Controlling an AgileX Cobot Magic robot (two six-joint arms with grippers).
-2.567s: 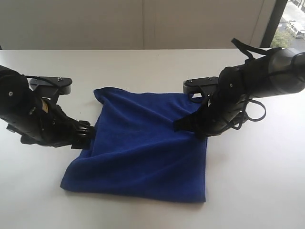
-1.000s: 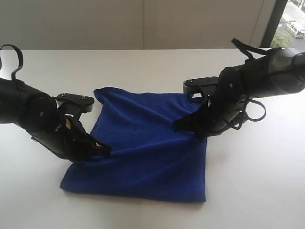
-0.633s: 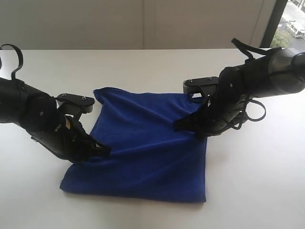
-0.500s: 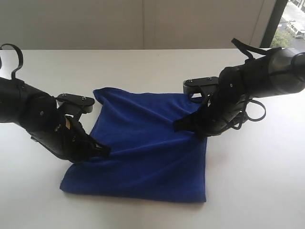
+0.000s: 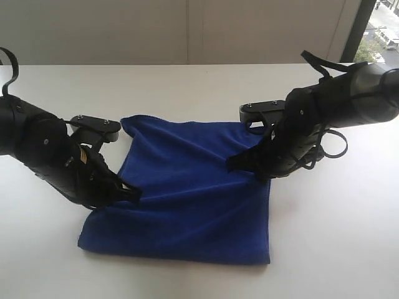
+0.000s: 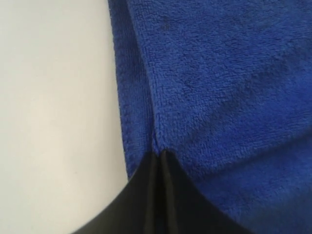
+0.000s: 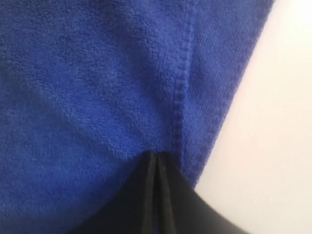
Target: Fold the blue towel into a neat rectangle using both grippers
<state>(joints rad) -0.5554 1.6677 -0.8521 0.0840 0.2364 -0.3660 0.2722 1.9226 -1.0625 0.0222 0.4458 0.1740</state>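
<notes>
The blue towel point(image 5: 193, 193) lies spread on the white table, roughly square, with its left side puckered. My left gripper point(image 5: 134, 194) sits low at the towel's left edge. In the left wrist view this gripper point(image 6: 159, 155) is shut, with a crease of the blue towel point(image 6: 219, 87) running up from its tips beside the hem. My right gripper point(image 5: 232, 164) rests on the towel near its right edge. Seen from the right wrist, that gripper point(image 7: 156, 156) is shut on the blue towel point(image 7: 87, 87) just inside the stitched hem.
The white table point(image 5: 187, 87) stretches around the towel on all sides. A pale wall stands behind it, with a window point(image 5: 383, 25) at the far right. Black cables loop off the right arm point(image 5: 336, 143).
My left gripper has closed on the towel's left edge and drawn slightly to the left, tightening the wrinkle there. The right arm has not moved.
</notes>
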